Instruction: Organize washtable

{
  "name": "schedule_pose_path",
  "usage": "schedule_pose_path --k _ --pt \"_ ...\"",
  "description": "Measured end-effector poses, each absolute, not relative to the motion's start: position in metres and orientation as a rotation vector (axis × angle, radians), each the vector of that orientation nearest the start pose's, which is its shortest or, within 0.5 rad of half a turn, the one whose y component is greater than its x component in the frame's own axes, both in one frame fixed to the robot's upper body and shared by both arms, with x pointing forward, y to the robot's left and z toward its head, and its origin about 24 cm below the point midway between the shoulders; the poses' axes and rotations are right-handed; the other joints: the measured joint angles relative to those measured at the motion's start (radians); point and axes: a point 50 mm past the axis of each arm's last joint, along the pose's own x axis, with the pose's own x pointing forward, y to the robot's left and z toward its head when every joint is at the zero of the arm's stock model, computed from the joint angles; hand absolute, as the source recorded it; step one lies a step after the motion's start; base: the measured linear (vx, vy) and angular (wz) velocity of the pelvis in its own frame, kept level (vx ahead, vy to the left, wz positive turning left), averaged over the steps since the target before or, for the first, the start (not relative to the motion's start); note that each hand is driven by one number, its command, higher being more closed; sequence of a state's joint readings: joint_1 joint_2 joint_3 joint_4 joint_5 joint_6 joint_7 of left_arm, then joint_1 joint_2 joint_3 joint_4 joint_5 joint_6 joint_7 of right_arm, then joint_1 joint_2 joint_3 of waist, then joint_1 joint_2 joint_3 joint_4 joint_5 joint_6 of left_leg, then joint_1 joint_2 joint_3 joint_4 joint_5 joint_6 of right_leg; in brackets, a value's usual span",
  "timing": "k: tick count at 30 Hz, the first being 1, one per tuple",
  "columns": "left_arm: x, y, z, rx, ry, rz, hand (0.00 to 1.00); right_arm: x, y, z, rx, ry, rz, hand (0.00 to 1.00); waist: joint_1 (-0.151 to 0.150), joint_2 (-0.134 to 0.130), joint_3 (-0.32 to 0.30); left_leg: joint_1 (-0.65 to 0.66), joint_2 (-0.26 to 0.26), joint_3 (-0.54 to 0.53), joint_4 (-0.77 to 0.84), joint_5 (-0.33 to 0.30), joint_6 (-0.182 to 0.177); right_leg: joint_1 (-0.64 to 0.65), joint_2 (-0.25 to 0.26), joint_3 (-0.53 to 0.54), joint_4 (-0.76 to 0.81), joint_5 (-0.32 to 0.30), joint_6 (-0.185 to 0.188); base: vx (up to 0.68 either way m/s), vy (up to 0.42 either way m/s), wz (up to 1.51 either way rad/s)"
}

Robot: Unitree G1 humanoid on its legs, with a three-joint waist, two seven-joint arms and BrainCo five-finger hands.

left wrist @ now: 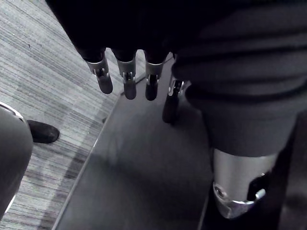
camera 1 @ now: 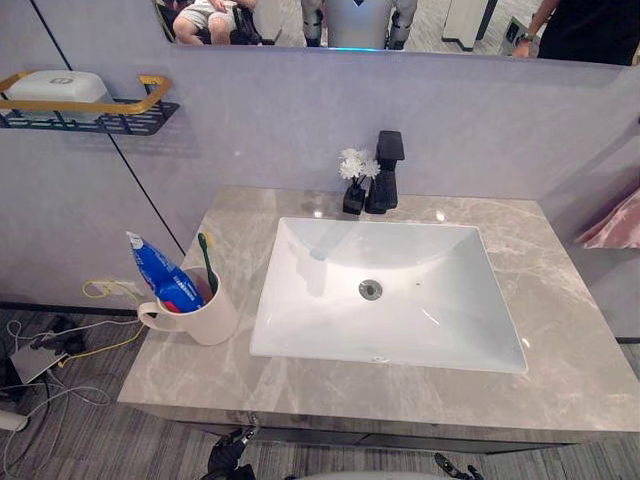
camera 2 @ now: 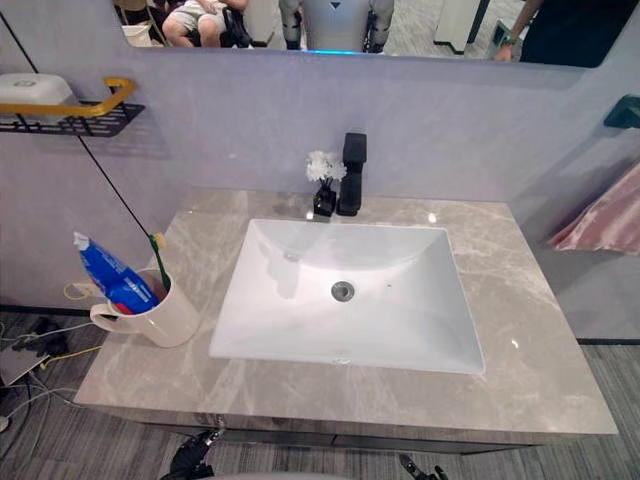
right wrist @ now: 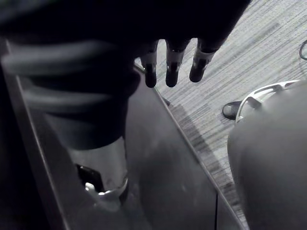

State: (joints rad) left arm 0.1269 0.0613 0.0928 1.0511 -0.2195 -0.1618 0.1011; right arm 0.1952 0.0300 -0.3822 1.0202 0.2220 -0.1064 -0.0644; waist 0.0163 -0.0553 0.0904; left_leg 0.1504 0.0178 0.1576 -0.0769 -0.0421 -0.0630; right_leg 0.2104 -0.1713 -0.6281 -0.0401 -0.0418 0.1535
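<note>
A cream mug (camera 1: 205, 312) stands on the grey marble countertop (camera 1: 560, 340), left of the white sink (camera 1: 385, 295). A blue toothpaste tube (camera 1: 160, 272) and a green toothbrush (camera 1: 207, 262) stick out of the mug. Behind the sink stand a black faucet (camera 1: 385, 172) and a small black vase of white flowers (camera 1: 354, 180). My left hand (camera 1: 228, 455) and right hand (camera 1: 455, 468) hang low below the counter's front edge. In the wrist views the left hand's fingers (left wrist: 125, 81) and the right hand's fingers (right wrist: 172, 67) are straight and hold nothing, beside the dark cabinet front.
A black wall shelf with a gold rail (camera 1: 90, 105) carries a white box (camera 1: 55, 85) at the upper left. A pink towel (camera 1: 615, 225) hangs at the right. Cables and a power strip (camera 1: 45, 350) lie on the floor at the left. A mirror (camera 1: 400, 25) runs above the wall.
</note>
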Motion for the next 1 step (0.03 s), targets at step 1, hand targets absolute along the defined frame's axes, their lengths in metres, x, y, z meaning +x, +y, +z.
schedule_pose_path --k 1 --pt "0.0871 0.1970 -0.1589 -0.118 0.995 0.368 0.00 0.0500 -0.1974 -0.1663 0.347 1.065 -0.608 0.00 0.000 -0.002 0.003 -0.001 -0.003 -0.006 0.000 0.000 0.001 0.000 -0.002 -0.002 0.000 0.001 0.001 0.00 0.006 0.07"
